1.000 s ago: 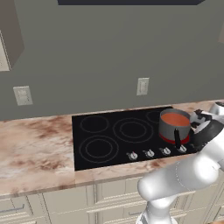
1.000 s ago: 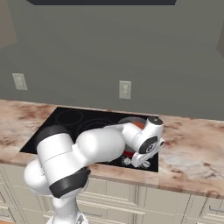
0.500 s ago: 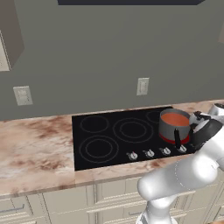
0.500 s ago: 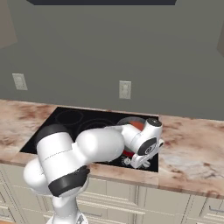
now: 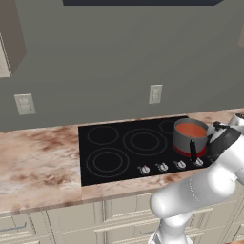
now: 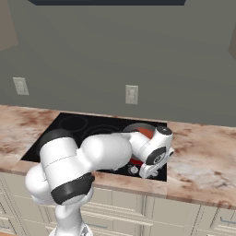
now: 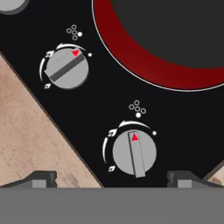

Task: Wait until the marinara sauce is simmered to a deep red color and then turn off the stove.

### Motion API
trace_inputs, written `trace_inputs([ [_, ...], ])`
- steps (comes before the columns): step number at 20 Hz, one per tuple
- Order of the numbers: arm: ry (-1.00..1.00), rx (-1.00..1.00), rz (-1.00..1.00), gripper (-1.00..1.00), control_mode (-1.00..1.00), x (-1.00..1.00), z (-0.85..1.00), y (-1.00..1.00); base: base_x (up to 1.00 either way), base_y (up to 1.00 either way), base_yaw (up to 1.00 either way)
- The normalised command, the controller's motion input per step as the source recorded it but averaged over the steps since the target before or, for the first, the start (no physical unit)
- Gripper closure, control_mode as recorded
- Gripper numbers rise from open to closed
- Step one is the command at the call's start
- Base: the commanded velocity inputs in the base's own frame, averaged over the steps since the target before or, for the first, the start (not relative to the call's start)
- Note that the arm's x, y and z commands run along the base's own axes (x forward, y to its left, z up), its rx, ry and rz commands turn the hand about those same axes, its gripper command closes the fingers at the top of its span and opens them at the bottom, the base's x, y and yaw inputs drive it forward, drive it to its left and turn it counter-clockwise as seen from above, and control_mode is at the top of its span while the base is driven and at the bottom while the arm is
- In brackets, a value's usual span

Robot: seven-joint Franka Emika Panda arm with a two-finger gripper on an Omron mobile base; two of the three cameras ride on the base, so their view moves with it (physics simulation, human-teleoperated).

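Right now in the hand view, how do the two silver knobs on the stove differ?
The near knob sits between the gripper fingertips; the far knob lies up and to the left. The near knob's bar stands almost upright in the picture, while the far knob's bar slants. The near knob looks larger, being closer. Both are silver, round, with a red triangle marker and white dial marks.

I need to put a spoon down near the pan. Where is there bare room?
Bare countertop lies left of the stove, and more counter right of it. The left burners are bare too. It is crowded at the saucepan, the knobs and the open claw.
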Motion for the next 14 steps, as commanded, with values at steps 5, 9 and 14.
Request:
trace_inputs([
  [5, 0.01, 0.02, 0.0, -1.0, -1.0, 0.06, 0.01, -0.06, 0.0, 0.0, 0.0],
  [9, 0.01, 0.01, 0.0, -1.0, -1.0, 0.17, 0.02, -0.03, 0.0, 0.0, 0.0],
  [14, 0.0, 0.0, 0.0, -1.0, -1.0, 0.07, 0.0, -0.05, 0.0, 0.0, 0.0],
])
